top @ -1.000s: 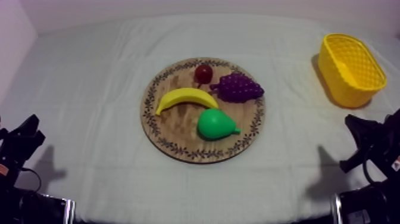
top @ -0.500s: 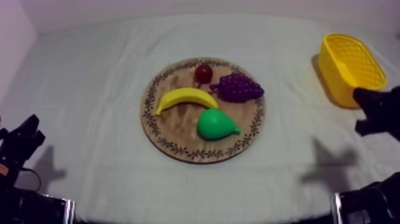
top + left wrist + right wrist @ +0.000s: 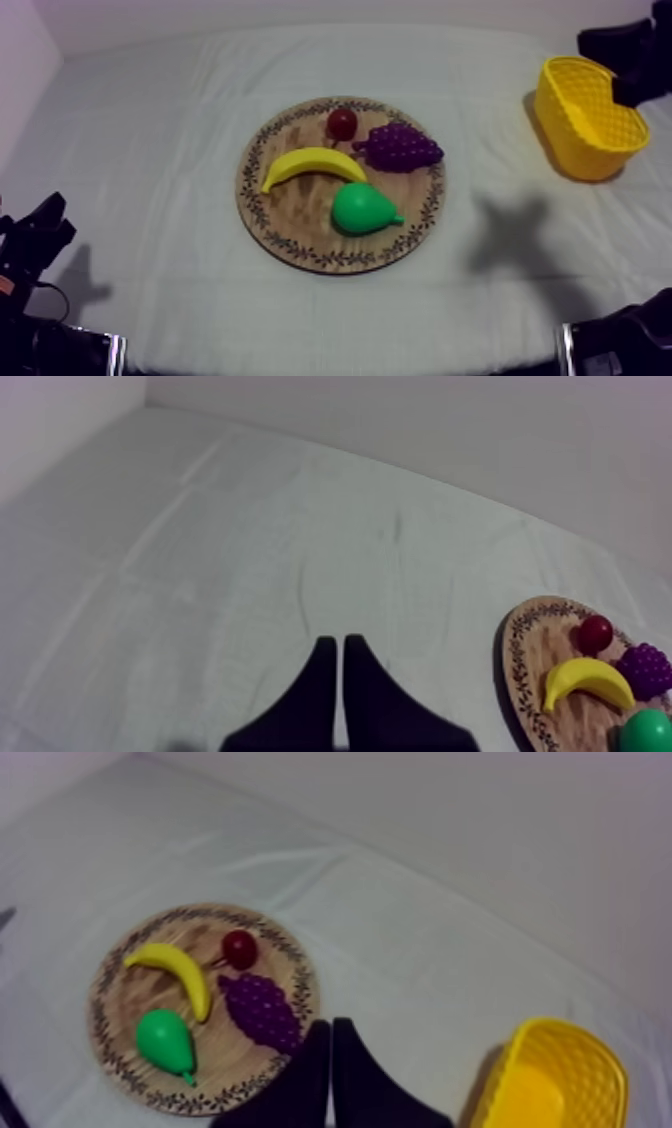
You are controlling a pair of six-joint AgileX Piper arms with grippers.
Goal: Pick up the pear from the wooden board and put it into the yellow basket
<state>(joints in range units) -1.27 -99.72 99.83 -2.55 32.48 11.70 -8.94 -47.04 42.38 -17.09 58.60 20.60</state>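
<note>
The green pear point(image 3: 363, 209) lies on the front right part of the round wooden board point(image 3: 298, 216), its stem pointing right. In the right wrist view the pear point(image 3: 165, 1040) sits near the board's rim point(image 3: 104, 1033). The yellow basket point(image 3: 588, 116) stands at the table's far right with nothing showing inside it. My right gripper point(image 3: 331, 1024) is shut on nothing, high above the cloth between board and basket point(image 3: 550, 1077). In the top view my right arm point(image 3: 625, 52) comes in at the upper right, partly covering the basket. My left gripper point(image 3: 338, 641) is shut, resting low at the left point(image 3: 42, 228).
A banana point(image 3: 312, 163), a bunch of grapes point(image 3: 400, 147) and a small red fruit point(image 3: 342, 123) share the board behind the pear. A wall runs along the table's far edge. Bare cloth lies between board and basket.
My right arm has risen from the lower right to the upper right, partly covering the basket, and its shadow on the cloth has shifted left. The left arm and the fruit have not moved.
</note>
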